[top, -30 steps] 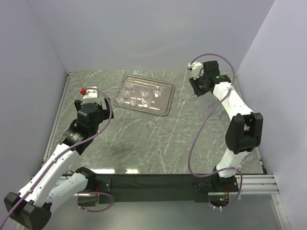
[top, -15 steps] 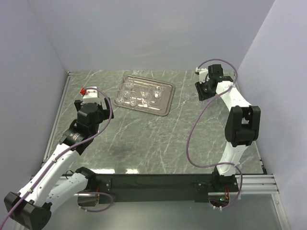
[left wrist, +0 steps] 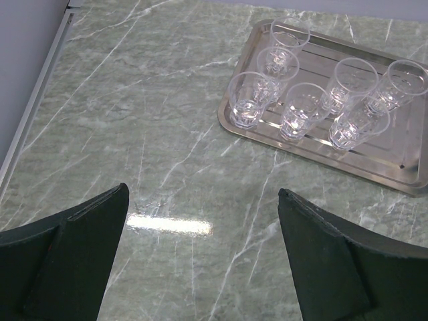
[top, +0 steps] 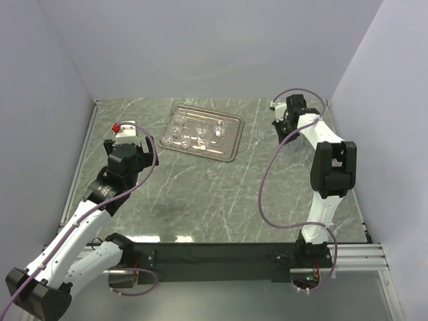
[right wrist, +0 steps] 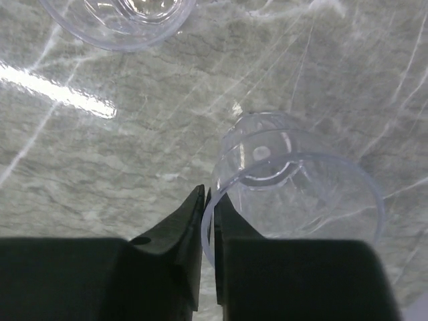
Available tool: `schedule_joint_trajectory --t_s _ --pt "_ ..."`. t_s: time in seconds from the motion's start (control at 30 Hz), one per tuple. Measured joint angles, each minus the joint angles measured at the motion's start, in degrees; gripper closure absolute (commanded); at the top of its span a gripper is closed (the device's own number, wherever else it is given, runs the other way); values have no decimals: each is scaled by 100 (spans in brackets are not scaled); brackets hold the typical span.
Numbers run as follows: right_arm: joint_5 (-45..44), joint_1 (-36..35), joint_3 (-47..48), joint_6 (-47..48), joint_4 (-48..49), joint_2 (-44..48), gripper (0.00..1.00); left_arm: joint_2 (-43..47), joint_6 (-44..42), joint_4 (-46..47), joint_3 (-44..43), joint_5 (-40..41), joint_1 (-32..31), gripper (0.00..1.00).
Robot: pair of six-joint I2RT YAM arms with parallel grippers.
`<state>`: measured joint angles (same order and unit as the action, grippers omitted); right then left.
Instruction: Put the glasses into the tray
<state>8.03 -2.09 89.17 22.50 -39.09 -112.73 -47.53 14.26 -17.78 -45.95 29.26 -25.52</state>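
The silver tray (top: pixel 231 134) lies at the back middle of the table with several clear glasses (top: pixel 179 130) standing in it. In the left wrist view the tray (left wrist: pixel 401 179) and its glasses (left wrist: pixel 301 110) are ahead to the right. My left gripper (left wrist: pixel 202 195) is open and empty above bare table, well short of the tray. My right gripper (right wrist: pixel 208 200) is shut on the rim of one clear glass (right wrist: pixel 294 194), still standing on the marble. A second loose glass (right wrist: pixel 117 20) stands on the table just beyond it. In the top view the right gripper (top: pixel 281 127) is right of the tray.
The table is green marble (top: pixel 221 194) with grey walls on three sides. A metal rail (top: pixel 83 160) runs along the left edge. The right arm's purple cable (top: pixel 267 187) loops over the table's right half.
The right arm has lowered its gripper toward the table. The left arm and the tray's glasses have not moved.
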Motion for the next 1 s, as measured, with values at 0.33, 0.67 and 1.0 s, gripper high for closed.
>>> schedule_joint_trajectory --t_s 0.33,0.67,1.0 --pt "-87 0 -197 299 0 157 100 2 0 0 0 -11 0 1" --pt "44 -595 -1180 1191 -258 1412 100 4 0 0 0 -57 0 1" --pt "706 -1812 -1305 1917 -442 1784 100 7 0 2 0 -57 0 1"
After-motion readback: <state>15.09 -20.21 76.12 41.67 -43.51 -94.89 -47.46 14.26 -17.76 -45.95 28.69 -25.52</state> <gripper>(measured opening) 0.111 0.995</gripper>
